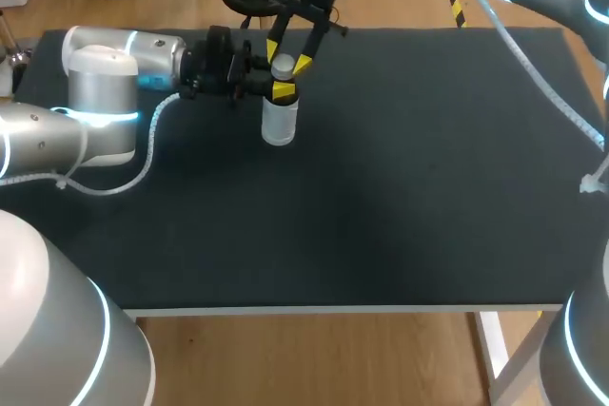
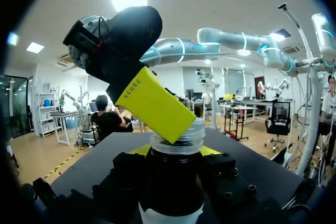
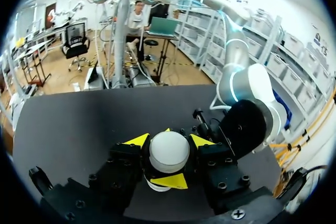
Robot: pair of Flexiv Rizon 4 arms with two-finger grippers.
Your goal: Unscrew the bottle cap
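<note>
Right jaws clenched on cap [image 3: 169,151]; left jaws grasping bottle [image 2: 173,182] below it; label [image 2: 170,216] print too small to read.

1. The table [image 1: 428,187] has a dark, matt, cloth-like top and a smooth white front edge.
2. The bottle [image 1: 279,125] looks like dark, white-labelled plastic, clear and glossy at its ridged neck.
3. Its cap [image 3: 169,150] is smooth white plastic with a dull sheen.
4. The jaws are matt black and hard, with smooth plastic yellow tips [image 2: 157,103].
5. The left arm [image 1: 95,92] has a smooth, satin silver-grey shell.
6. Its hose [image 1: 152,145] is ribbed white plastic.
</note>
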